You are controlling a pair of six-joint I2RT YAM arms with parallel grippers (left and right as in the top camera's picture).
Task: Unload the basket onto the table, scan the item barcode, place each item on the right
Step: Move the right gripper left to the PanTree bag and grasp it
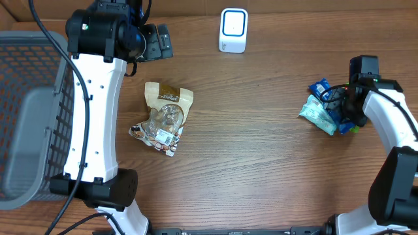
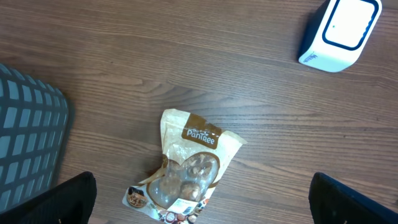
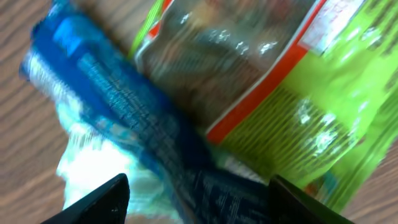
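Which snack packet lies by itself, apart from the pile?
The tan Pantree pouch left of centre: it lies alone, while the other packets sit heaped together far right.

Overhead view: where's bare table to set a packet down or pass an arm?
Free: the wide wood between the brown pouch and the packet pile, below the scanner; also the strip along the near edge. Crowded: left side, where basket, left arm and pouch sit close; right edge, pile beside the right arm.
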